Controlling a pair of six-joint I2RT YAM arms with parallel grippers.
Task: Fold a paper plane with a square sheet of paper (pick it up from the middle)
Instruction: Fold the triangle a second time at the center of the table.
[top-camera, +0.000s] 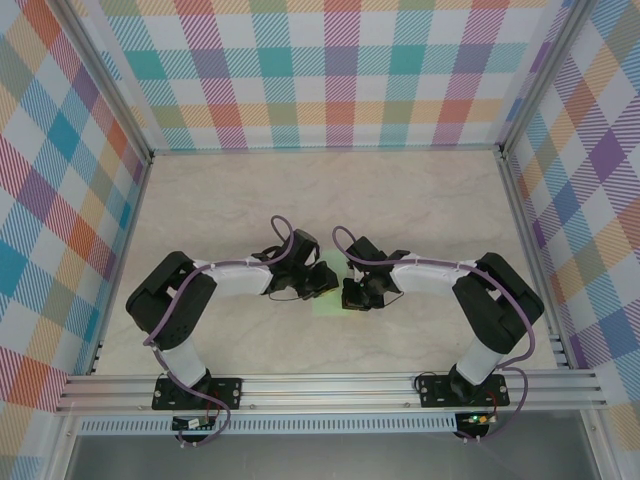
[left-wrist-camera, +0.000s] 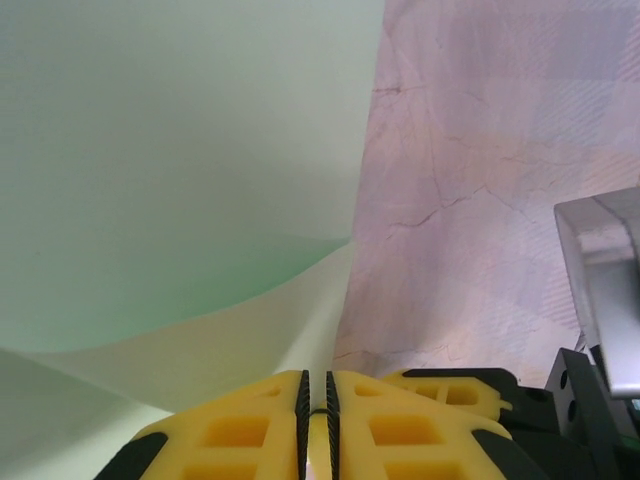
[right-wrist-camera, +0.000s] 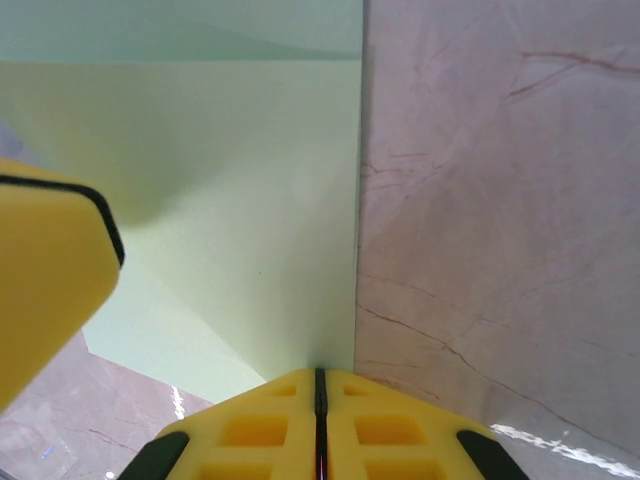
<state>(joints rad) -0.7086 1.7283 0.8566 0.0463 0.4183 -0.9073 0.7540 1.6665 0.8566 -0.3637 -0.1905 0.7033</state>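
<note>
L pincer (left-wrist-camera: 316, 395) slightly open at paper (left-wrist-camera: 180, 150) edge; sheet lifts ahead and to pincer's left, marble table (left-wrist-camera: 470, 180) to its right. R pincer (right-wrist-camera: 320, 385) pinched on sheet edge, paper spreading ahead-left, table to its right. Pincers near each other.

We find the square sheet of paper (top-camera: 330, 303) at the middle of the table (top-camera: 420, 200), between the left gripper (top-camera: 328, 282) on its left and the right gripper (top-camera: 351, 292) on its right, the two standing close together. Only the right gripper has the sheet pinched between its fingers. In both wrist views the sheet lies ahead and to the left, with bare table to the right.
</note>
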